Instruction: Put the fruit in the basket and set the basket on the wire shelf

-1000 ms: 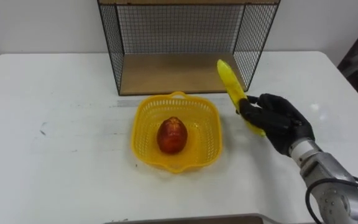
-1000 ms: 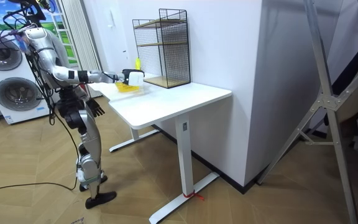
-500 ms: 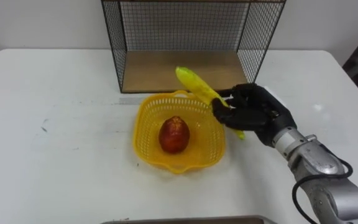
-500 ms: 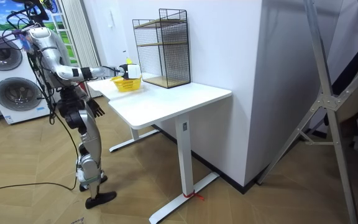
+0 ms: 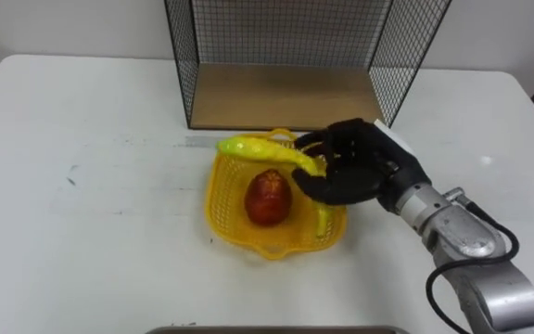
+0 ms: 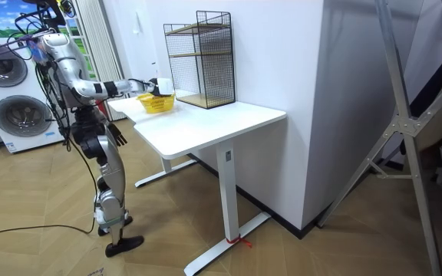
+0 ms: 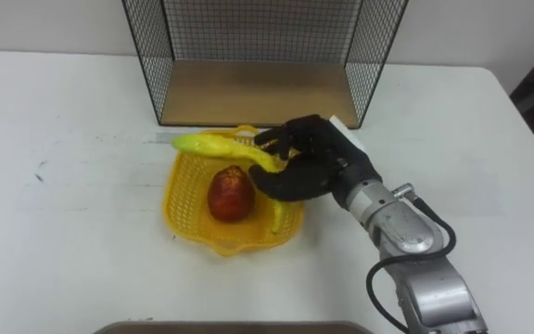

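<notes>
Change: the black right hand [image 5: 360, 173] has come from beside the shelf's right front corner, a second ago, to over the right part of the yellow plastic mesh basket [image 5: 222, 199]; the yellow banana [image 5: 258, 148], which then pointed up toward the shelf, now lies nearly level across the basket's back. The eye views have shifted a little as well.
Right hand fingers: curled round the banana near its middle, thumb below it.
Banana: one end reaches left past the basket's back rim; the other end bends down inside the basket by its right wall. Whether it touches the mesh cannot be told.
Basket contents: a red roundish fruit [image 5: 269, 197] sits in the middle of the floor, just left of the hand.
Basket place: on the white surface [image 5: 91, 213], just in front of the shelf.
Shelf: a black wire shelf with a wooden floor [image 5: 286, 93] stands at the back of the surface; its lower bay holds nothing and its upper part is cut off by the top edge.
Hidden: the hand covers the middle of the banana and the basket's right rim.
Left hand [image 6: 118, 135]: hangs by the robot's hip in the room view, too small to read its state.
Stance: the robot stands at the end of the surface on the room view's left, right arm stretched out over it.
</notes>
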You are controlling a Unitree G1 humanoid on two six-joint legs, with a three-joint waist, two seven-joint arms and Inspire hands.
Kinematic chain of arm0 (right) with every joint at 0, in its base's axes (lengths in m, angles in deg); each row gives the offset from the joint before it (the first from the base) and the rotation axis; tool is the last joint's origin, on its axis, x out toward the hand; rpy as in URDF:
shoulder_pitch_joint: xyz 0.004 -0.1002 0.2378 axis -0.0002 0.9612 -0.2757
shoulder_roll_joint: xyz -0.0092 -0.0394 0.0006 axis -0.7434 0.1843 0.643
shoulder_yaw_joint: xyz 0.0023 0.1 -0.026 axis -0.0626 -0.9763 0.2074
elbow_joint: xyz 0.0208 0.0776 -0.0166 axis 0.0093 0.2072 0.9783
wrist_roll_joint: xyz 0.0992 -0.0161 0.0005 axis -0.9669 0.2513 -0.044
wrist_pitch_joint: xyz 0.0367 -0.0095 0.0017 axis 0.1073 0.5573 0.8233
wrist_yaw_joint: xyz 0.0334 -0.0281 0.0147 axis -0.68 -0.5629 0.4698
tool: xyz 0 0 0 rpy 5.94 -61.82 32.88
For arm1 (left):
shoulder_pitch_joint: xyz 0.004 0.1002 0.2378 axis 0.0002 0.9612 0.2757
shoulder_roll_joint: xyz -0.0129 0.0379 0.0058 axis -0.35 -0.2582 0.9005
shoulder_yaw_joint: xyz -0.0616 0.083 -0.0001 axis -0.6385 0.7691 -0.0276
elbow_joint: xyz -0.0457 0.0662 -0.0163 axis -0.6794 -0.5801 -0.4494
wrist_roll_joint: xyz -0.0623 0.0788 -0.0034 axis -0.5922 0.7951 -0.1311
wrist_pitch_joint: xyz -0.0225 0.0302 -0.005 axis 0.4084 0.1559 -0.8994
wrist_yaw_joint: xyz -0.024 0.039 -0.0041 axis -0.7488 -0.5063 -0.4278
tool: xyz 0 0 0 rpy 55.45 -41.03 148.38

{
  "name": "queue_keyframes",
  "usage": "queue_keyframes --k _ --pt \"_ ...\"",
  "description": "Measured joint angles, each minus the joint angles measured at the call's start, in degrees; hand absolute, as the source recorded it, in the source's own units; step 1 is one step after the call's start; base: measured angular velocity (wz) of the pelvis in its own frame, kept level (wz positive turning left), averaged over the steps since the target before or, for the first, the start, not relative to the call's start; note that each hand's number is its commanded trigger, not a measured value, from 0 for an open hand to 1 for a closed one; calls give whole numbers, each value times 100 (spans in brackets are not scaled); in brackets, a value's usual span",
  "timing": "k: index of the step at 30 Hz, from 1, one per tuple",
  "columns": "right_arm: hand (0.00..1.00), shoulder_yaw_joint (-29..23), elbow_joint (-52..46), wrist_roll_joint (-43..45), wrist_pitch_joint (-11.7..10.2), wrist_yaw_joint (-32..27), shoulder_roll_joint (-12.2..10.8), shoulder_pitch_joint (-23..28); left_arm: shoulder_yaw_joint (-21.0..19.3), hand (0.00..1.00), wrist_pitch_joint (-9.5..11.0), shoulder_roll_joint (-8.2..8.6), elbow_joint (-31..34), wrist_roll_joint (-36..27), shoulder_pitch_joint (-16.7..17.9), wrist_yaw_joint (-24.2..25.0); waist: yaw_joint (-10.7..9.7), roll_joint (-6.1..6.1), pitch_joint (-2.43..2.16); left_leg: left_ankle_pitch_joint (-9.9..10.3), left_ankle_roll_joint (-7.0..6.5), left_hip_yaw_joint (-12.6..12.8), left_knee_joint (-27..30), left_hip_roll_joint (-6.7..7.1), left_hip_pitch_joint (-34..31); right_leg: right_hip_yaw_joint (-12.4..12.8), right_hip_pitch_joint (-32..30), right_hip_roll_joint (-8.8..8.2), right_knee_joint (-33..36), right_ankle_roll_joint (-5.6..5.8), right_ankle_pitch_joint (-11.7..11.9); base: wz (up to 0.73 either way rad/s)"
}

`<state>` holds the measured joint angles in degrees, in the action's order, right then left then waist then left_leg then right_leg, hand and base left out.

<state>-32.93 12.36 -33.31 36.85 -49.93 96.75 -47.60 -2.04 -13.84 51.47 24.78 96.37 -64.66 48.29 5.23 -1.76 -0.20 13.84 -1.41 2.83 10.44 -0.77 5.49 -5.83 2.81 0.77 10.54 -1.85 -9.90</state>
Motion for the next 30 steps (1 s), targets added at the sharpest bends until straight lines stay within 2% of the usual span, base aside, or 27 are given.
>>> queue_keyframes --k 9,18,20,24,27,30 --pt "0 91 -45 5 41 44 -1 0 0 0 -1 0 0 -12 2 0 -9 -7 -6 0 -1 -12 11 -1 0 -29 10 -12 1 5 3 0" --pt "0 94 -44 -27 41 -20 -1 4 0 0 2 0 -89 -240 8 -1 -26 -8 -3 -5 -8 -58 23 3 30 -59 68 -24 3 5 3 1" --pt "0 108 -44 -77 41 -79 -1 6 2 0 6 0 -110 -435 14 -6 -26 -14 9 -7 -12 -57 21 2 63 -64 104 -28 -2 6 4 0" --pt "0 107 -44 -275 41 -145 5 39 -2 0 132 -12 -113 -671 192 -45 -43 -25 17 -7 -12 -47 7 9 93 -63 157 -26 -1 8 3 0" --pt "0 100 -47 -310 36 -150 10 107 -11 0 169 -11 -114 -696 366 -47 -53 -55 3 -7 -13 -52 20 29 72 -61 131 -18 6 9 4 0" --pt "0 -103 -47 -372 -44 -206 -173 450 -254 0 461 -6 -351 -778 746 -49 -10 -83 0 -7 -12 -59 19 28 164 -71 225 -19 -15 9 4 1"
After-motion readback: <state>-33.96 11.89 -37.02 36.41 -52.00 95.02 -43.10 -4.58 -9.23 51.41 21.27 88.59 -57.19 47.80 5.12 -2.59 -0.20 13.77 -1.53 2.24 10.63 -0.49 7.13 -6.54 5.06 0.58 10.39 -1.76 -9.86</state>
